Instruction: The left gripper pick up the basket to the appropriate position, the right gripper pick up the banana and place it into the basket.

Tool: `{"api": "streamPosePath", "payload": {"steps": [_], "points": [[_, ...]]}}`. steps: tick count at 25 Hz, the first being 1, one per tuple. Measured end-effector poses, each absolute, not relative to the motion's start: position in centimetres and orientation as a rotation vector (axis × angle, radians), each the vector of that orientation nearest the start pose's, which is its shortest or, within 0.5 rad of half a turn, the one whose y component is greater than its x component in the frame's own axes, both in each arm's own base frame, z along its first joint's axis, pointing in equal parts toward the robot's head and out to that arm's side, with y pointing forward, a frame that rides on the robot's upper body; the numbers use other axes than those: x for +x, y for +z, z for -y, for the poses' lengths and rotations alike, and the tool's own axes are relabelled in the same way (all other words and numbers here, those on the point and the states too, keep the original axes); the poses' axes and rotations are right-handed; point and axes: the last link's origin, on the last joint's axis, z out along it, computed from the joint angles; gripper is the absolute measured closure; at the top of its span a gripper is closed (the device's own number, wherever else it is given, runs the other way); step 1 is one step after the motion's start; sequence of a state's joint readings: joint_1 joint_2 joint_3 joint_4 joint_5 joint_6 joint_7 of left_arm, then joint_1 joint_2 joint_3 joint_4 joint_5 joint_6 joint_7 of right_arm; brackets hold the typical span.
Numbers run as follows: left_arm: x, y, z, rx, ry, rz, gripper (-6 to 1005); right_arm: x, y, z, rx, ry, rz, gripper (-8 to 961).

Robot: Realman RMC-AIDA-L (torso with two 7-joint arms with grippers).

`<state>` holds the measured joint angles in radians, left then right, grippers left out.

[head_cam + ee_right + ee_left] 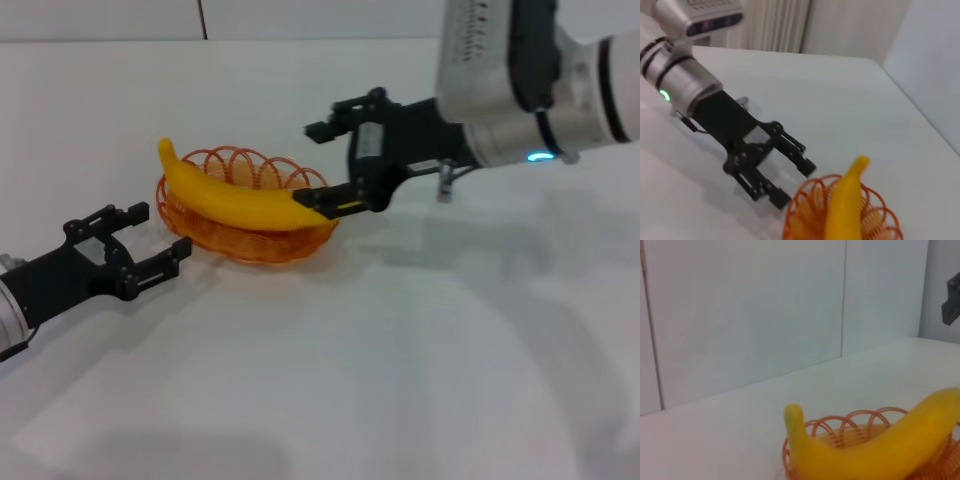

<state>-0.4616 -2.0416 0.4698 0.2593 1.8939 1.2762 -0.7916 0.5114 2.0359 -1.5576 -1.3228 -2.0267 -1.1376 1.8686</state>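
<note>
The orange wire basket point(250, 245) stands on the white table, left of centre. The yellow banana point(230, 200) lies across it, its stem end sticking up over the left rim and its dark tip over the right rim. My right gripper point(318, 165) is open at the basket's right end, with its lower finger by the banana's tip. My left gripper point(160, 235) is open and empty just left of the basket, low on the table. The left wrist view shows the banana point(865, 455) in the basket point(840, 425). The right wrist view shows the banana point(845, 210), the basket point(805, 200) and the left gripper point(798, 185).
The white table point(420, 350) stretches to the front and right of the basket. A pale wall point(740, 315) rises behind the table's far edge. The bulky white sleeve point(520, 70) of my right arm hangs over the table's far right.
</note>
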Motion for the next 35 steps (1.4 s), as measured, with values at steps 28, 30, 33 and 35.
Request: {"api": "streamPosePath", "payload": {"steps": [28,30,33,35], "points": [[-33.6,-2.2,-30.8,-2.297,-0.629,0.524,218,23.6,-1.0,-34.5,-2.781,0.389,-0.381,224],[-33.6,-2.2,-30.9,-2.29,-0.633,0.526,218,23.8,-1.1,-34.4,-2.787,0.375,-0.366,224],[-33.6,-2.1,-30.9,-2.283,-0.637,0.528,218,24.0,-1.3,-34.2,-2.792,0.365,-0.358,224],[-33.6,-2.1,-31.0,-2.281,-0.64,0.529,218,24.2,-1.4,-34.2,-2.792,0.366,-0.366,224]]}}
